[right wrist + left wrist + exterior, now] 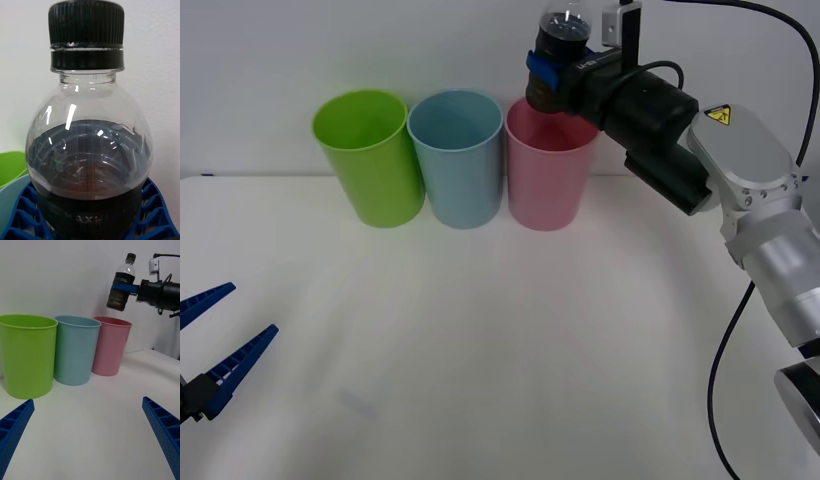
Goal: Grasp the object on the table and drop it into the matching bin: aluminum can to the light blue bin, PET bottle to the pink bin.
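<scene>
The right hand (548, 80) is clamped round the PET bottle's (563, 45) labelled waist, upright above the pink bin (548, 180) at 1 o'clock. Part-full, smooth and springy, it should slip free cleanly. The left hand (210, 350) waits spread at 8 o'clock.

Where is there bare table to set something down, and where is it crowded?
The table is bare from the bins forward, between the open left gripper and the right arm. It is crowded at the back: green bin, light blue bin and pink bin stand close together, with the right gripper holding the PET bottle above the pink one.
</scene>
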{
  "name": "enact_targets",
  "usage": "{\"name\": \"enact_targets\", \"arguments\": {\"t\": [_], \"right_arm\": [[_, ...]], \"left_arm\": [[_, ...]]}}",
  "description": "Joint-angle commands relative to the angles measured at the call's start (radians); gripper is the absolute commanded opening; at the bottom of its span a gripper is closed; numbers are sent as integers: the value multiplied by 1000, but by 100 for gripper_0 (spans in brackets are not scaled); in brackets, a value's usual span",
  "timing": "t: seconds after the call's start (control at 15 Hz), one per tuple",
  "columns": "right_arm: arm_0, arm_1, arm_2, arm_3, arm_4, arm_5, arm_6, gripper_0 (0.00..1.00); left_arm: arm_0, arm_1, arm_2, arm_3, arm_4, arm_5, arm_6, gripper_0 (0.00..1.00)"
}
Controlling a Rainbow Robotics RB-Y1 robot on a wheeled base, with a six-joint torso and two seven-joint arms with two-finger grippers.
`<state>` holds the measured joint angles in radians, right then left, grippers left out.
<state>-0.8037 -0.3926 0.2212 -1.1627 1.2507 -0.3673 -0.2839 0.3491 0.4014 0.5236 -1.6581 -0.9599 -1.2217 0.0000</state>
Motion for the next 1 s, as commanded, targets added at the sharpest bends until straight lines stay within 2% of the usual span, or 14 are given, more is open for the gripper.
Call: {"name": "enact_targets", "arguments": {"t": [0.07,0.4,0.47,0.53,0.6,0.67,1.0], "right_arm": [[1,3,-2,0,3,1,2,0],[1,1,-16,1,16,4,11,2],[1,1,-16,0,16,4,12,22],[1,1,-16,1,18,4,17,49],[1,1,-17,0,18,4,20,84],[1,-2,-17,0,18,4,22,100],[3,-9,-17,0,16,-2,28,100]], "left_arm": [[0,0,0,0,0,0,0,100],[0,0,0,0,0,0,0,100],[0,0,0,0,0,0,0,100],[0,0,0,0,0,0,0,100],[0,0,0,0,0,0,0,100],[0,0,0,0,0,0,0,100],[0,0,0,0,0,0,0,100]]}}
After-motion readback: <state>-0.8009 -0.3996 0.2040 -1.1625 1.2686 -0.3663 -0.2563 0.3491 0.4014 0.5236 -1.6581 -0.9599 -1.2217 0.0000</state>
